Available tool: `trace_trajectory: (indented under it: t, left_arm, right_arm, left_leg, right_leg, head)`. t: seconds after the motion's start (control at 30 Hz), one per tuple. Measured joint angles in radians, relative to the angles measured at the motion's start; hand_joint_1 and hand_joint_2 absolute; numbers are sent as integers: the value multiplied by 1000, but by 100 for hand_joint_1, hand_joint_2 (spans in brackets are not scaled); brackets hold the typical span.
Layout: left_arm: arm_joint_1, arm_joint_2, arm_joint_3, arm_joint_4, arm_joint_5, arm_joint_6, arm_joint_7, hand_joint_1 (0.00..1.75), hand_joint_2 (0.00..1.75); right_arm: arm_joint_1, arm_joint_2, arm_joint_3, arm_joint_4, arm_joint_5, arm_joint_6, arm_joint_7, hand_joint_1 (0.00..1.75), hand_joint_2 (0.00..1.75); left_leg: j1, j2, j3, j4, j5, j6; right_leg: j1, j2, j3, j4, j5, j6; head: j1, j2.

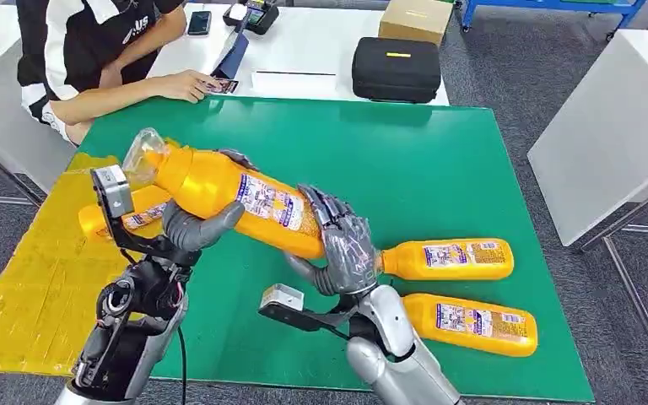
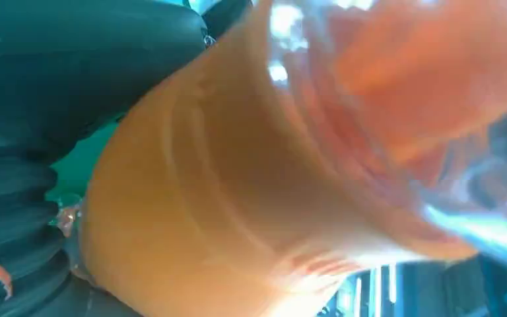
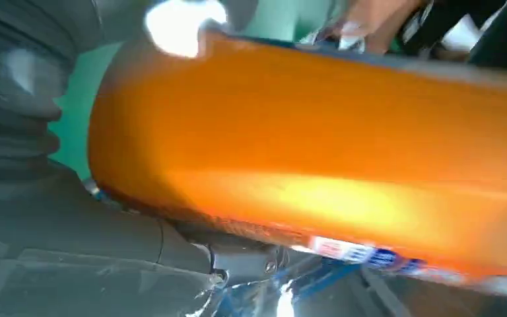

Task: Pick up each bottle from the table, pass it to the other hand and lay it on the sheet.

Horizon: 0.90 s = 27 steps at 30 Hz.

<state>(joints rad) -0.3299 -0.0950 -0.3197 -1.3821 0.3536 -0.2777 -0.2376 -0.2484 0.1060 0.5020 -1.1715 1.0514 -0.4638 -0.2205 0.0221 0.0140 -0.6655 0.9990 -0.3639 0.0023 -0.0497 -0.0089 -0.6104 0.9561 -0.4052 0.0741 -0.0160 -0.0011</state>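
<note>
A large orange bottle (image 1: pixel 219 190) with a clear cap end hangs tilted in the air above the green mat (image 1: pixel 439 160). My left hand (image 1: pixel 198 226) grips it near the neck end, thumb underneath. My right hand (image 1: pixel 346 249) holds its base end, fingers curled over it. Up close, the bottle (image 2: pixel 237 198) lies against my left hand (image 2: pixel 13 218), and the bottle (image 3: pixel 317 145) lies against my right hand (image 3: pixel 53 198). A second orange bottle (image 1: pixel 139 207) lies on the yellow sheet (image 1: pixel 42 287), partly hidden behind my left wrist. Two more orange bottles (image 1: pixel 447 259) (image 1: pixel 472 322) lie on the mat to the right.
A person (image 1: pixel 93 51) sits at the far left corner with a hand (image 1: pixel 190 84) resting at the mat's edge. A black case (image 1: pixel 396 69) and a cardboard box (image 1: pixel 415 18) stand on the white table behind. Another white table (image 1: pixel 616 126) is to the right.
</note>
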Motion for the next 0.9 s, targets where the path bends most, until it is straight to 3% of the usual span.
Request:
trace_trajectory:
  t: [0.13, 0.33, 0.6, 0.63, 0.77, 0.9]
  left_arm:
    - [-2, -2, 4, 0, -58, 55, -16, 175, 175]
    - [-9, -2, 48, -1, -278, 272, -73, 175, 175]
    - [-16, 4, 90, -16, -807, 709, -116, 175, 175]
    - [-17, 7, 90, -16, -919, 777, -105, 175, 175]
    - [-24, 24, 92, -14, -1468, 957, 26, 175, 175]
    - [-26, 35, 93, -6, -1620, 957, 90, 175, 175]
  right_arm:
    - [20, -2, 4, -28, -67, -23, -45, 0, 0]
    - [76, -19, 3, -211, -272, -31, -150, 0, 0]
    - [124, -69, 4, -445, -626, 180, -206, 0, 0]
    - [128, -75, 4, -464, -670, 207, -214, 0, 175]
    - [132, -97, 4, -521, -847, 308, -227, 0, 175]
    - [131, -112, 5, -550, -912, 352, -211, 0, 175]
  left_leg:
    - [0, 0, 0, 0, 0, 0]
    - [0, 0, 0, 0, 0, 0]
    - [0, 0, 0, 0, 0, 0]
    - [0, 0, 0, 0, 0, 0]
    - [0, 0, 0, 0, 0, 0]
    - [0, 0, 0, 0, 0, 0]
  right_leg:
    - [0, 0, 0, 0, 0, 0]
    - [0, 0, 0, 0, 0, 0]
    - [0, 0, 0, 0, 0, 0]
    - [0, 0, 0, 0, 0, 0]
    - [0, 0, 0, 0, 0, 0]
    - [0, 0, 0, 0, 0, 0]
  head:
    - [0, 0]
    - [0, 0]
    - [0, 0]
    - [0, 0]
    - [0, 0]
    - [0, 0]
